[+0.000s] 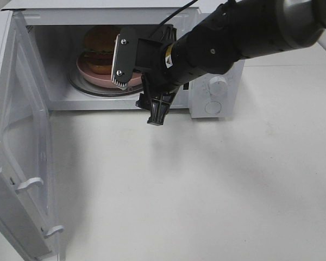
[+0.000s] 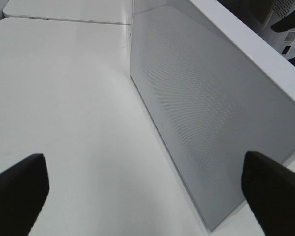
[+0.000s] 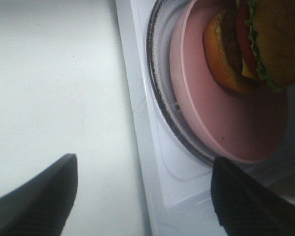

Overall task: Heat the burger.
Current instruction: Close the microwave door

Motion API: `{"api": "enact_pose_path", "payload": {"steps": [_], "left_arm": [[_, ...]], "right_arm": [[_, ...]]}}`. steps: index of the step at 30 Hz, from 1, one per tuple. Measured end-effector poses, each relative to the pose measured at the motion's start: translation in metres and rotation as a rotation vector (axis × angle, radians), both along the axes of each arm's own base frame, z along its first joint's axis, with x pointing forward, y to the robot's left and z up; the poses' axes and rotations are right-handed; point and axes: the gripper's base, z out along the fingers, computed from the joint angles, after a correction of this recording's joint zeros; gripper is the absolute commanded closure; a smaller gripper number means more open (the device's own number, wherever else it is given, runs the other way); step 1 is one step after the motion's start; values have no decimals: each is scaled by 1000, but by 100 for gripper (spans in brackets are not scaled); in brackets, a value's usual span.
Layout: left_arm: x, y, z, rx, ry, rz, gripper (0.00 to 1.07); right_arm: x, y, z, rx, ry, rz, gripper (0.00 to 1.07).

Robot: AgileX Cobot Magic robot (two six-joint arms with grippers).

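The burger [image 1: 100,49] sits on a pink plate [image 1: 98,77] on the glass turntable [image 1: 89,89] inside the open white microwave [image 1: 217,109]. My right gripper [image 1: 137,101] hangs at the front of the microwave's opening, open and empty; one finger is over the plate's front rim, the other over the table. In the right wrist view the burger [image 3: 255,44] lies on the plate [image 3: 221,118] beyond the spread fingers of the right gripper [image 3: 143,162]. My left gripper [image 2: 143,162] is open and empty beside the door; it does not show in the exterior high view.
The microwave door [image 1: 22,152] stands wide open at the left, with two latch hooks on its edge. Its perforated panel [image 2: 201,113] fills the right part of the left wrist view. Two control knobs [image 1: 217,87] are at the microwave's right. The white table [image 1: 206,185] spreads in front.
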Motion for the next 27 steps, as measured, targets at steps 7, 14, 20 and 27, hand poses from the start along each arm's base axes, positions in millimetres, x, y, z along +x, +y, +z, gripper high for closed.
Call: {"api": "enact_pose_path", "payload": {"steps": [7,14,20,27], "left_arm": [[0,0,0,0,0,0,7],[0,0,0,0,0,0,7],[0,0,0,0,0,0,7],[0,0,0,0,0,0,7]], "right_arm": [[-27,-19,5,100,101,-133,32],[-60,-43,7,230,225,-321,32],[-81,-58,8,285,286,-420,32],[-116,-86,27,254,443,-610,32]]}}
